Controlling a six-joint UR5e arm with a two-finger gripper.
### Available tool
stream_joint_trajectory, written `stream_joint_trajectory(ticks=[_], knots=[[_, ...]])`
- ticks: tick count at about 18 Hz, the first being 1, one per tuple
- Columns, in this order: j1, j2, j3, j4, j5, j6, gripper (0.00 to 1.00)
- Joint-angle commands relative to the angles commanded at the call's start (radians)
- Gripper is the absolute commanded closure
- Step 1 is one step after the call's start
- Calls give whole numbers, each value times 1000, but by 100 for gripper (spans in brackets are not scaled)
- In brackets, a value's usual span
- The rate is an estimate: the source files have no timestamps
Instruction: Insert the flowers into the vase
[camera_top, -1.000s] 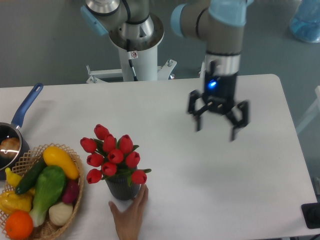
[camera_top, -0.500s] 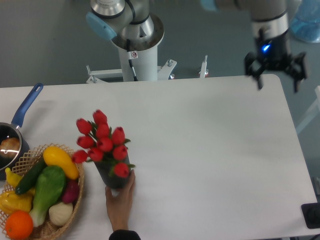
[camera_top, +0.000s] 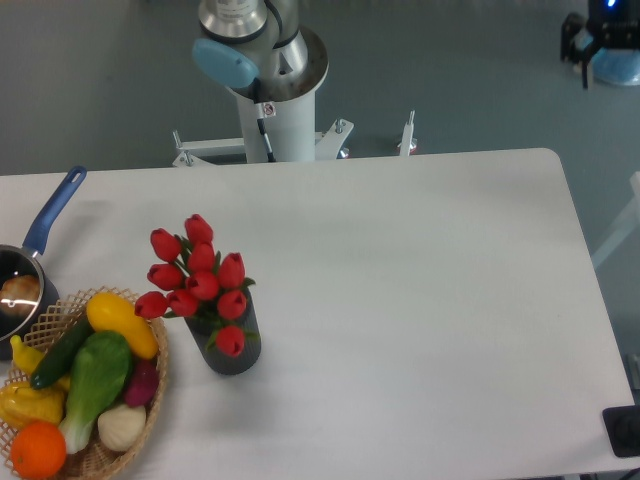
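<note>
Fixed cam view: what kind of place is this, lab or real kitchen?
Likely a robot lab: the arm's pedestal is bolted by a bare white table, with staged props on it: a wicker basket of produce and tulips in a vase.

Red flowers, dark grey vase, white table, blue-handled saucepan, tan wicker basket.

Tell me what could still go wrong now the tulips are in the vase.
1. The flowers lean left out of the vase toward the wicker basket; the top-heavy bunch might tip the vase.
2. The vase stands beside the basket, so a nudge to either could topple it.
3. The gripper is barely in view at the top right corner.
</note>
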Motion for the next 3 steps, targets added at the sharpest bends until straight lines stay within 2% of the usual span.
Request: stream_joint_trajectory(ticks=[3], knots=[[2,11,-17,-16,2,3,0]])
